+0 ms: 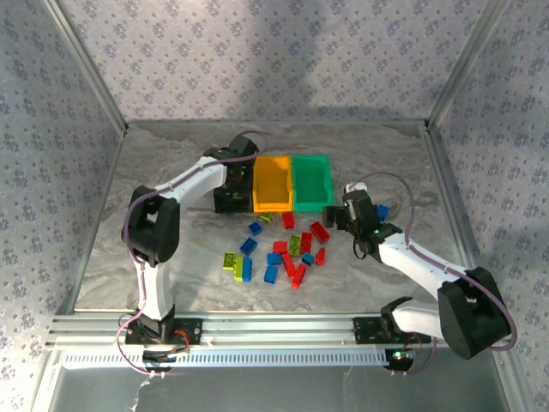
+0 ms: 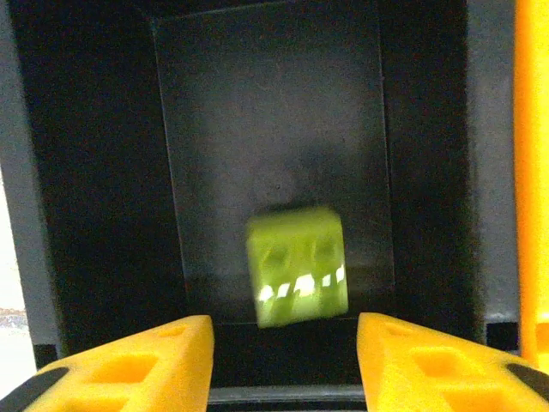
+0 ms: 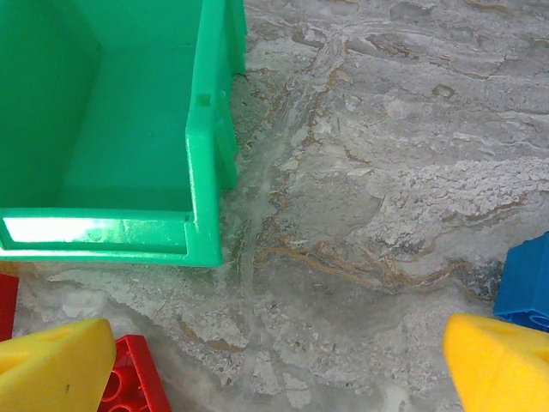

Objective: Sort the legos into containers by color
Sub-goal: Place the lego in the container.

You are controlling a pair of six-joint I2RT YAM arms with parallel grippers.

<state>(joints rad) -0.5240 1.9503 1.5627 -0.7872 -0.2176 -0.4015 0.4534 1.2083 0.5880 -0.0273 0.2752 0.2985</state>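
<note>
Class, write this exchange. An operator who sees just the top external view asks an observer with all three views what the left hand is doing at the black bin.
Operator: Is the left hand holding a brick?
Observer: No. In the left wrist view, the left hand has its fingers parted. A blurred lime green brick is inside the black bin, touching neither finger.
Operator: And the right hand?
Observer: In the right wrist view, the right hand is wide open over bare table. A red brick lies beside one finger and a blue brick near the other.
</note>
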